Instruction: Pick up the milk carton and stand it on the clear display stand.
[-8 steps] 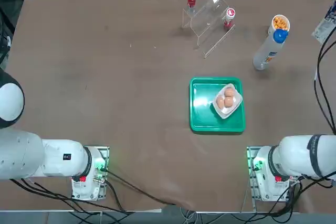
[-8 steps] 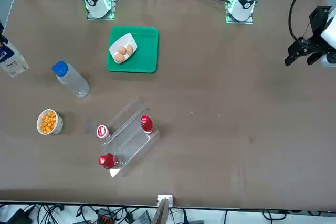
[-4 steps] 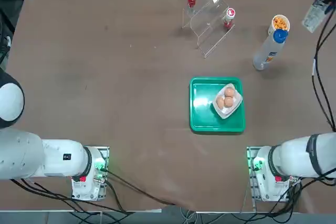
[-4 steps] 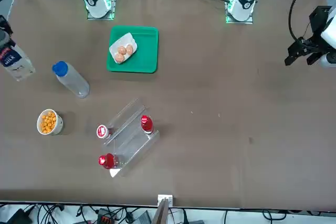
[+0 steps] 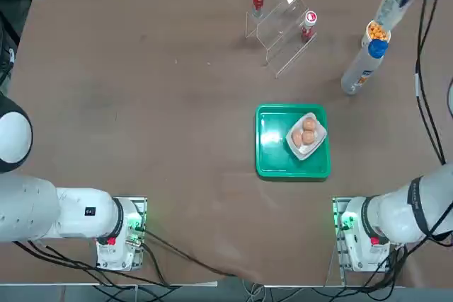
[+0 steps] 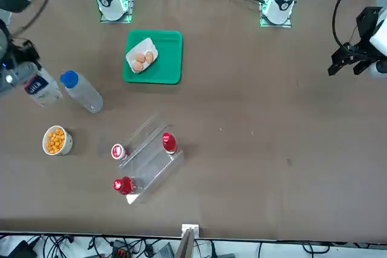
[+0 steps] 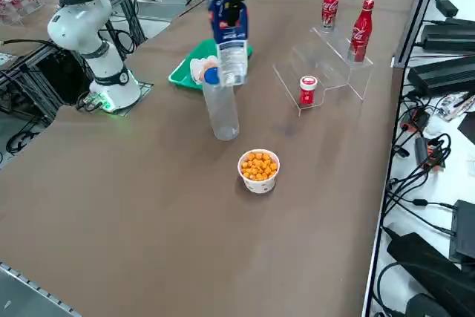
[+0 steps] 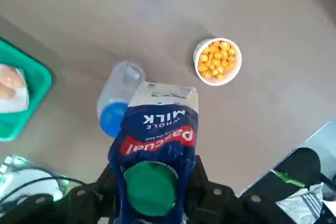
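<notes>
Half the job is looking done: the right gripper (image 8: 152, 182) is holding the milk carton (image 8: 157, 145) in closed jaws above the counter (image 5: 141, 104), with standing it on the clear display stand (image 5: 283, 30) remaining.

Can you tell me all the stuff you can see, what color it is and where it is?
milk carton: 1, blue and white, held in the air above the bottle
stand: 1, clear, far side of the table
soda bottles: 2, red, upright on the stand
can: 1, red, at the stand's low front
bottle: 1, clear with a blue cap, upright near the cup
cup: 1, white, full of orange snacks
tray: 1, green, mid-table
dish: 1, white, on the tray
eggs: 3, brown, in the dish
right gripper: 1, black, shut on the milk carton
</notes>
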